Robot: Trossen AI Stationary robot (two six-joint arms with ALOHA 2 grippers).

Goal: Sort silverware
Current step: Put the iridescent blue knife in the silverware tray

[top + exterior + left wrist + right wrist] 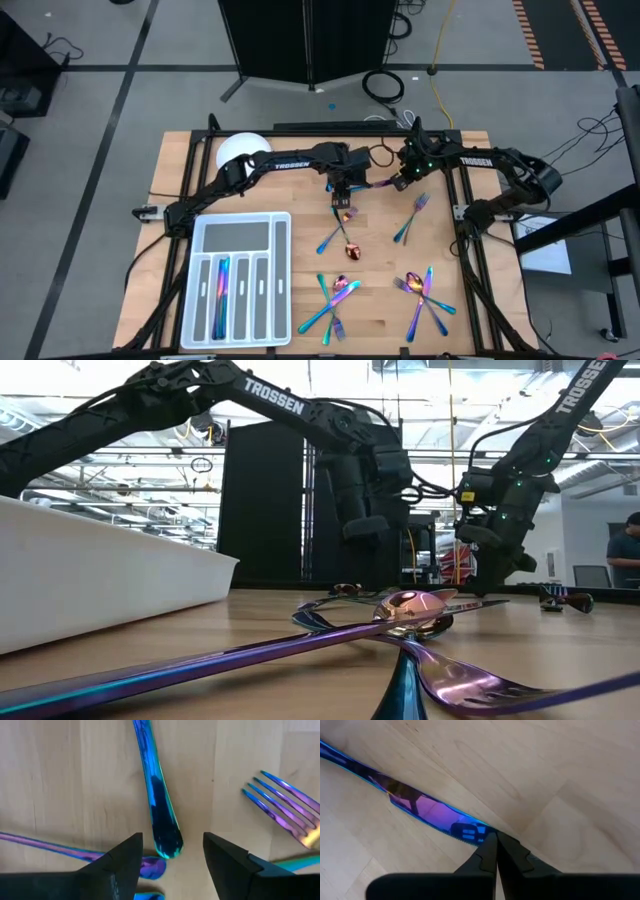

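Both grippers sat mid-pick: your left gripper [172,862] hung released over a slim iridescent blue handle [159,807] on the bench; your right gripper [496,851] pinched a purple-blue knife [427,812]. Next, I'd judge, you needed to lower and close.

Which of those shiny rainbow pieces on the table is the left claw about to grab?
The left claw hangs open over the handle end of a blue knife held at its other end by the right claw, unlike the crossed heaps nearer the front.

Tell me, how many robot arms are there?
2. The left arm reaches over the middle of the table; the right arm reaches in beside it.
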